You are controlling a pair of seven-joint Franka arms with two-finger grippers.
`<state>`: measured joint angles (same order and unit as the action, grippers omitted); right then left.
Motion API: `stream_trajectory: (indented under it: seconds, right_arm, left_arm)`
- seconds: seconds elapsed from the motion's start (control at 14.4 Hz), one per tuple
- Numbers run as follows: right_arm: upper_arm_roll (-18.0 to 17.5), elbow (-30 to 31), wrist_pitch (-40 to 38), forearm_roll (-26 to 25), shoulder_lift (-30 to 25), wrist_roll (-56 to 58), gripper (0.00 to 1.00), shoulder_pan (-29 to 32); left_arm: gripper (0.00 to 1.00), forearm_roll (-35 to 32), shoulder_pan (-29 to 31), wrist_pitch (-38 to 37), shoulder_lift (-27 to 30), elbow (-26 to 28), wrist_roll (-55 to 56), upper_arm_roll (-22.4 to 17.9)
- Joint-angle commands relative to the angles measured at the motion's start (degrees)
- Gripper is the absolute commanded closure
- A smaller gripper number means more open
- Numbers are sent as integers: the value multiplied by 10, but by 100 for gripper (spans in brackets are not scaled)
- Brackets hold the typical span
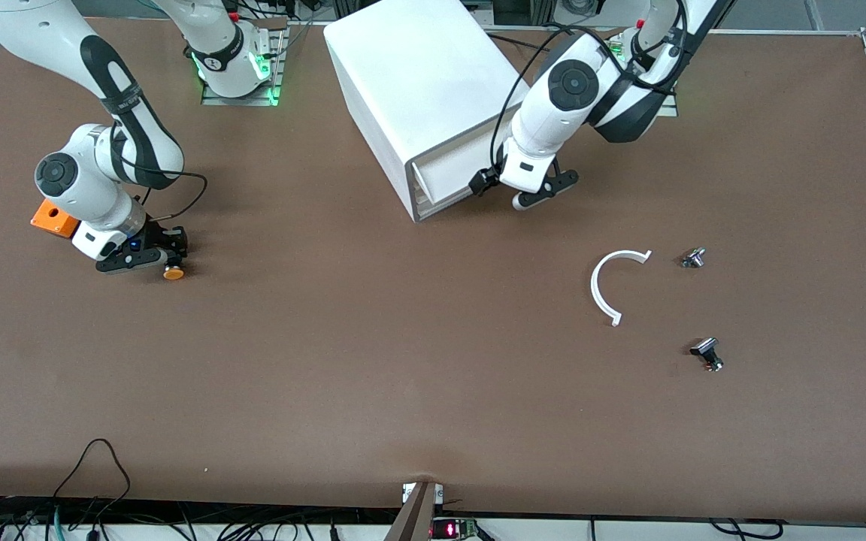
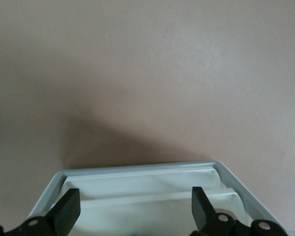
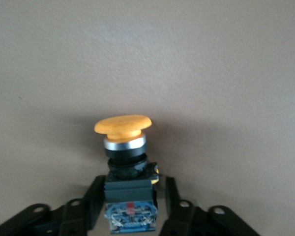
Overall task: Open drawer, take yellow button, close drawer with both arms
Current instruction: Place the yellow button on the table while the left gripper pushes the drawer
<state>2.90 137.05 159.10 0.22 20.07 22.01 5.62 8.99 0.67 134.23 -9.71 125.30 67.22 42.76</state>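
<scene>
We see the right gripper (image 3: 130, 206) low on the desk (image 1: 373, 361), jaws just parted either side of the button (image 3: 124, 129). Left gripper (image 2: 132, 211), jaws apart, sits at the drawer (image 2: 137, 184) front. Risk: button tips or rolls on release; drawer jams if pushed off-centre.

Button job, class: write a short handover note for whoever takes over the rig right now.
Right gripper: low at the table near the right arm's end, fingers just apart around the button, which looks set down beside the orange cube.
Left gripper: open, at the front of the cabinet, by the drawer.
Done: button is out of the drawer.
Left: release seems in progress; the drawer does not look fully shut, so push it in.
</scene>
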Motion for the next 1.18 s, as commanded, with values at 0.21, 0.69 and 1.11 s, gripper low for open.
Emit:
stream_trajectory:
  seconds: [0.21,0.69,1.11]
  right_arm:
    - [-17,-49,-95,2,-47,-11,0,6]
    - [-22,-294,-401,7,-31,-64,0,-36]
    - [-22,-407,-539,12,-31,-171,0,-75]
  left_arm:
    - [0,11,3,-7,21,26,44,47]
    - [0,11,4,-12,26,26,41,58]
    - [0,4,31,-15,40,19,11,48]
